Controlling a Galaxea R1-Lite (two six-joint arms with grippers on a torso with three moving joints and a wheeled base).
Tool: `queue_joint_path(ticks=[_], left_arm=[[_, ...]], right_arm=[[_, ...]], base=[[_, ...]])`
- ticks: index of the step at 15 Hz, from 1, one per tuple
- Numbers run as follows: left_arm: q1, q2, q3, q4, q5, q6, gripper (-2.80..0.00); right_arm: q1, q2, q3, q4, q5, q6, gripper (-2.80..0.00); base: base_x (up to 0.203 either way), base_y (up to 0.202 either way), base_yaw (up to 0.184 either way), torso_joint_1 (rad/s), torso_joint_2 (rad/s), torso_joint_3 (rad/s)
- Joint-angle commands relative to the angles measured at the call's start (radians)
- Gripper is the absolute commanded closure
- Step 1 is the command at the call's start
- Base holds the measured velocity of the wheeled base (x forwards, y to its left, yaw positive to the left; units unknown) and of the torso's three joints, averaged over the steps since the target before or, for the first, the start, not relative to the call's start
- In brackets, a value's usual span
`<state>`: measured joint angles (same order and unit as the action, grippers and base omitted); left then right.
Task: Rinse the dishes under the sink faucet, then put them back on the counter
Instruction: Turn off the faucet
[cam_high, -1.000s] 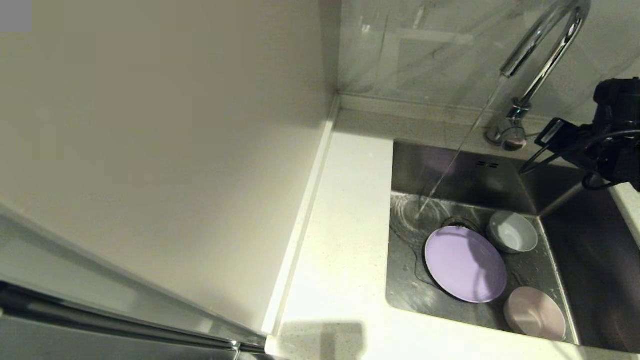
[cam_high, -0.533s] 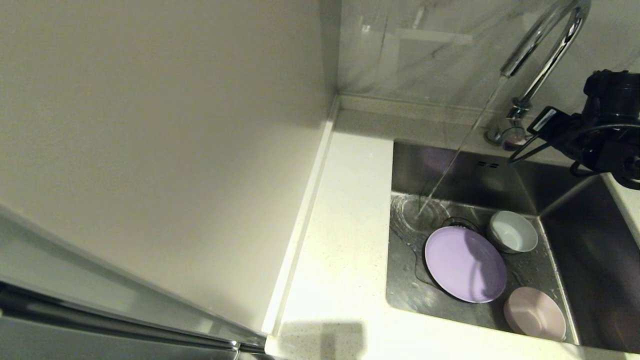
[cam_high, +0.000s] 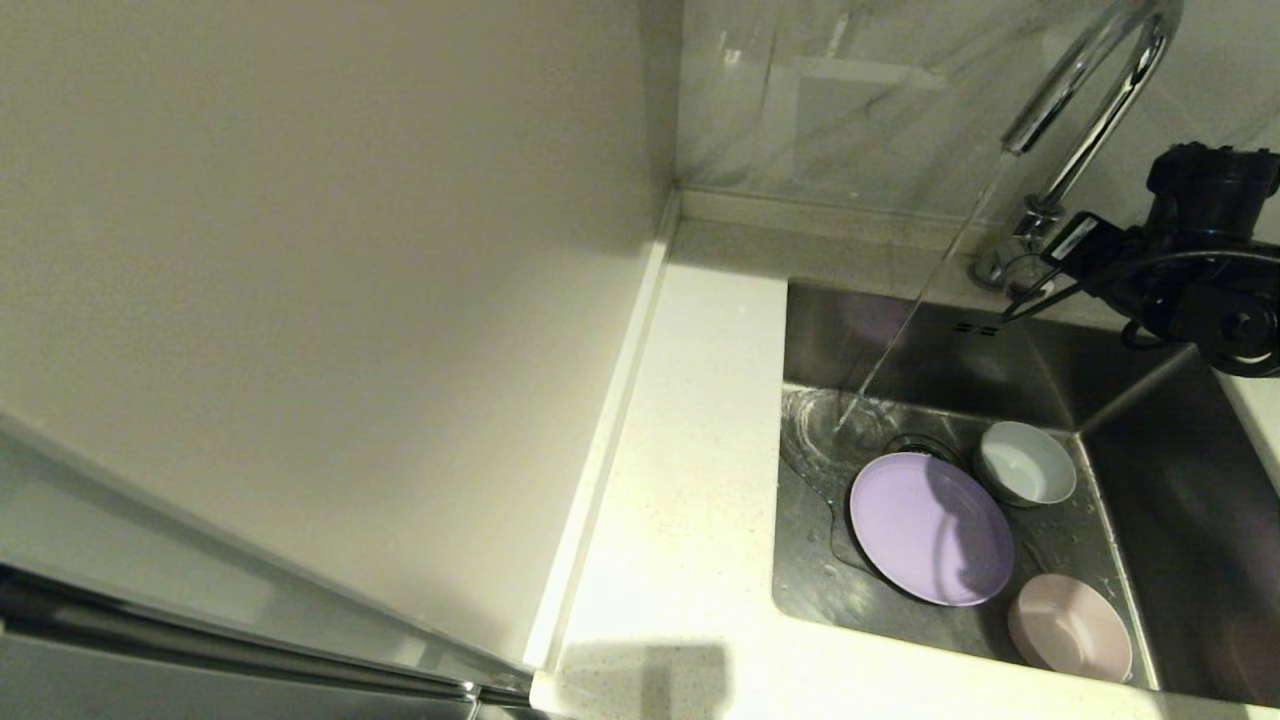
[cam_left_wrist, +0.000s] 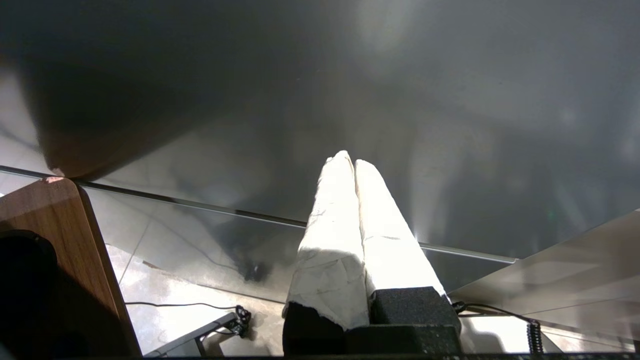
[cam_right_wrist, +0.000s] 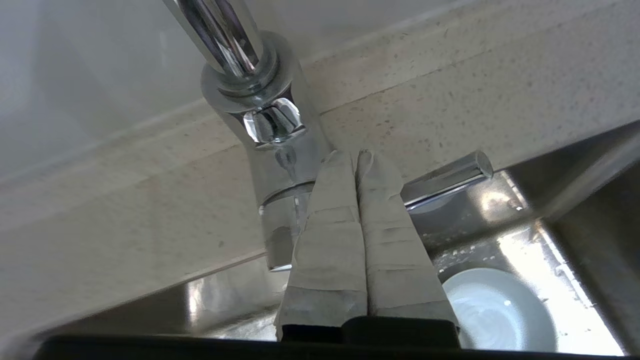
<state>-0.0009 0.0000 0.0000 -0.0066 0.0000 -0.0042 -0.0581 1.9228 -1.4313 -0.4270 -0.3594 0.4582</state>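
The dishes lie in the sink (cam_high: 1000, 375): a lavender plate (cam_high: 930, 528), a white bowl (cam_high: 1025, 476) behind it and a pale pink bowl (cam_high: 1068, 628) at the front. Water runs from the chrome faucet (cam_high: 1090, 90) onto the sink floor, left of the plate. My right arm (cam_high: 1200, 290) reaches to the faucet's base. In the right wrist view my right gripper (cam_right_wrist: 356, 155) is shut and empty, its tips at the side lever (cam_right_wrist: 445, 175) beside the faucet body (cam_right_wrist: 275, 150). My left gripper (cam_left_wrist: 352, 162) is shut and empty, parked away from the sink.
The white counter (cam_high: 690, 480) stretches left of the sink, with a raised edge strip (cam_high: 610, 420) and a pale wall beside it. A grey marbled panel (cam_high: 850, 100) stands behind the faucet. The left wrist view shows a steel surface and floor.
My right arm has moved leftward toward the faucet's base. Water keeps running; the dishes have not moved.
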Motion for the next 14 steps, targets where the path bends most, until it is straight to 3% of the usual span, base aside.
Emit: queue_joint_path(ticks=[1,3,6,9,14], left_arm=[[0.001,0.000,0.003,0.000,0.000,0.000,0.00],[0.001,0.000,0.003,0.000,0.000,0.000,0.00],[0.001,0.000,0.003,-0.001,0.000,0.000,0.00],[0.001,0.000,0.003,0.000,0.000,0.000,0.00],[-0.001,0.000,0.003,-0.001,0.000,0.000,0.00]], right_arm=[[-0.001,-0.057,0.003,-0.003,0.000,0.027,0.00],[-0.009,-0.122,0.023,0.001,0.000,0.022,0.00],[-0.049,-0.188,0.126,0.002,-0.006,-0.114,0.00],[-0.059,-0.190,0.194,0.004,-0.028,-0.195,0.00],[-0.017,-0.112,0.179,0.007,-0.021,-0.219,0.00]], base=[[0.000,0.000,0.000,0.000,0.00,0.000],[0.000,0.000,0.000,0.000,0.00,0.000],[0.000,0.000,0.000,0.000,0.00,0.000],[0.000,0.000,0.000,0.000,0.00,0.000],[0.000,0.000,0.000,0.000,0.00,0.000]])
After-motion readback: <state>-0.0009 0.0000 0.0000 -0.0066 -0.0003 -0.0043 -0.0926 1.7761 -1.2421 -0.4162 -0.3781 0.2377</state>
